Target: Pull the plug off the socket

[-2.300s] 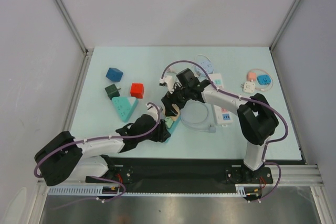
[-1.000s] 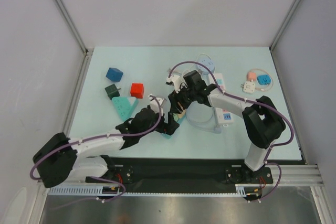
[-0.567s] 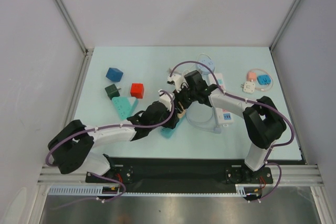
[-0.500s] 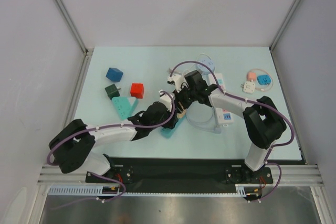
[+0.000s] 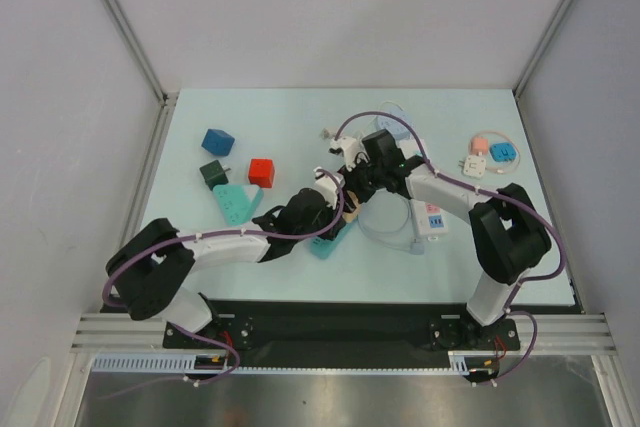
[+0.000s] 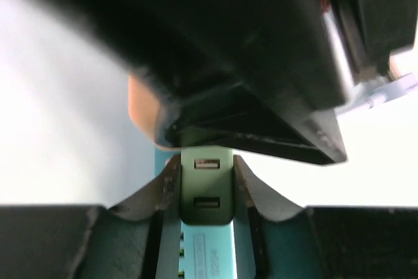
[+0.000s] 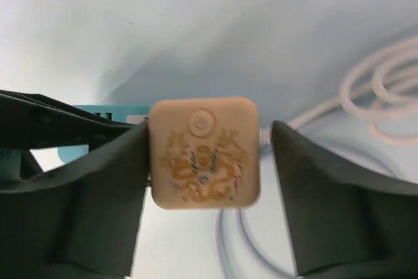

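— Teal socket [image 6: 208,253], mid-bench [image 5: 280,127]: the left gripper [image 6: 206,187] pinches the green slotted block on it. Where's the plug?
— Beige plug [image 7: 203,153], on the socket's far end, straddled by the right gripper [image 7: 209,161], spread wide; one finger touches it, the other stands apart. Right arm's pull, I'd say.

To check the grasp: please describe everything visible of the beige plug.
The beige plug is a square, round-cornered block, matte plastic by its look, with a raised circle and gold ornament on its face. It stands between the fingers of the right end effector: one touches its side, the other stands apart. The teal socket strip lies behind it; its pins are hidden.
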`<state>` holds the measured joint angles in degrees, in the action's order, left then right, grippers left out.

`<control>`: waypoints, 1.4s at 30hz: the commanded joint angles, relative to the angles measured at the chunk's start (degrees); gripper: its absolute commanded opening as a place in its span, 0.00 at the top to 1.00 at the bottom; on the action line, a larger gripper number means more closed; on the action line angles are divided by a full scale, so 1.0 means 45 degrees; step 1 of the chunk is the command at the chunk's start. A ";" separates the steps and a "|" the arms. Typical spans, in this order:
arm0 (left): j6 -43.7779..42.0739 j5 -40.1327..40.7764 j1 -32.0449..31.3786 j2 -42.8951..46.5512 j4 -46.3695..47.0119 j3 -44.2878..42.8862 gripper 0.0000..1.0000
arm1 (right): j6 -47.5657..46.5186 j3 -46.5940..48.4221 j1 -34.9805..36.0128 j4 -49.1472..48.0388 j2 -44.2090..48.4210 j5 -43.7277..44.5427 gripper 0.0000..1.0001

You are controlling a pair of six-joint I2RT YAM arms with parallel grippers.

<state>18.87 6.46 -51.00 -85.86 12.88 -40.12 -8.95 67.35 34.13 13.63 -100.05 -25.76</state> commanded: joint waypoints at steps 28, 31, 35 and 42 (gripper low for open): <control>0.2976 -0.1671 0.2740 0.4568 0.0033 0.0439 1.00 | 0.2497 -0.2604 -0.3932 -0.3830 0.3132 -0.6327 0.00; 0.2876 -0.1006 0.3519 0.4940 -0.0811 0.0458 1.00 | 0.2380 -0.2585 -0.4049 -0.3751 0.3171 -0.6093 0.00; 0.2721 -0.1123 0.5721 0.4727 -0.1611 0.0245 1.00 | 0.2282 -0.2389 -0.4166 -0.3420 0.3093 -0.5839 0.00; 0.2524 -0.0986 0.8714 0.3088 -0.2666 -0.1473 1.00 | 0.2087 -0.2370 -0.4244 -0.3302 0.3229 -0.5624 0.00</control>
<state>31.42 1.17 -15.97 -69.54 2.39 -40.99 1.41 55.35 15.33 -0.84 -86.37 -51.48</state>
